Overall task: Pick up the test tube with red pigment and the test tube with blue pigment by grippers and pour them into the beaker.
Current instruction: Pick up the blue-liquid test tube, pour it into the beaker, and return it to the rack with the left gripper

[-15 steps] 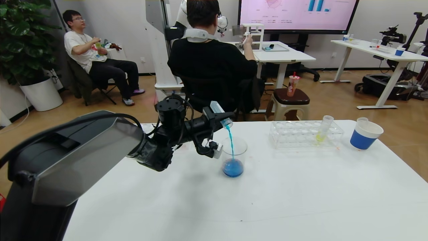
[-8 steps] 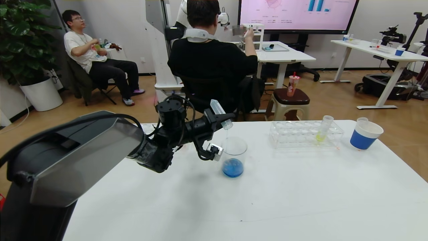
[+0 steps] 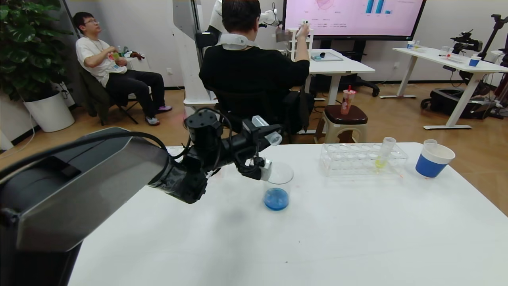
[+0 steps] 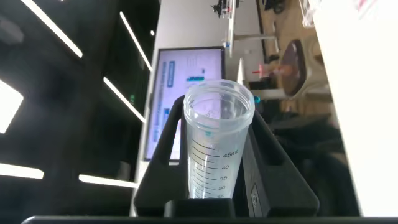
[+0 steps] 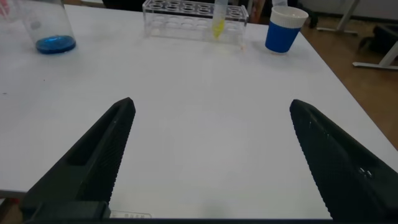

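Test tube with blue pigment [image 3: 265,131] — emptied, tilted above beaker [image 3: 277,186] — in left tool [image 3: 269,133].

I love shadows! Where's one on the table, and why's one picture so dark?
Head view: a faint grey shadow on the white table left of the clear beaker holding blue liquid. Left wrist view: dark background, bright light strips behind the clear empty tube.

Bright blue liquid pools in the clear beaker [image 3: 277,186] just below the black left gripper [image 3: 266,134], whose clear tube [image 4: 214,149] bears black graduation marks, while farther off stand a yellow-green tube [image 3: 383,154] and a blue-and-white paper cup [image 3: 433,160].
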{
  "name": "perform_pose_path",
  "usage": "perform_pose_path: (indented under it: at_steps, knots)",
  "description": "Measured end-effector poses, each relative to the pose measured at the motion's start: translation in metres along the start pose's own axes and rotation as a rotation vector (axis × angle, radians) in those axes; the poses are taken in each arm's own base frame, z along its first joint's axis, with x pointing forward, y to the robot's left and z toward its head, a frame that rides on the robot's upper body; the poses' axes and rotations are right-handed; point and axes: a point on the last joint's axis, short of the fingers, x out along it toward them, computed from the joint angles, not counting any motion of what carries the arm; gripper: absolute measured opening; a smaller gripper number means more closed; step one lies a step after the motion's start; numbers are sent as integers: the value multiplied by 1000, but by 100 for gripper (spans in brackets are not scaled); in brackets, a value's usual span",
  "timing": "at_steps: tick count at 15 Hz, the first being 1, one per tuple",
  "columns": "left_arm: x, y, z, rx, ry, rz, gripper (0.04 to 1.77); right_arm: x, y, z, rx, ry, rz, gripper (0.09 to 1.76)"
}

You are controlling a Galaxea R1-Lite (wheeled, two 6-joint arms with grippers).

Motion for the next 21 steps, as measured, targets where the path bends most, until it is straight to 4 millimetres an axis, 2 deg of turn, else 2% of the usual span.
perform_pose_path:
  at_steps: [3,6,9,13,16,19,21]
  knots:
    - [4,17,17,-356,129,102,51,0,0,0,0,0,0,174]
    - [9,34,35,-663,397,297,51,0,0,0,0,0,-1,174]
    - [16,49,45,-1039,635,508,51,0,0,0,0,0,0,174]
    - [17,68,50,-1434,840,673,51,0,0,0,0,0,0,174]
    - [8,79,54,-1563,864,750,51,0,0,0,0,0,0,174]
    - [-9,70,60,-1579,861,762,51,0,0,0,0,0,0,174]
    - [-26,65,56,-1559,857,784,51,0,0,0,0,0,0,174]
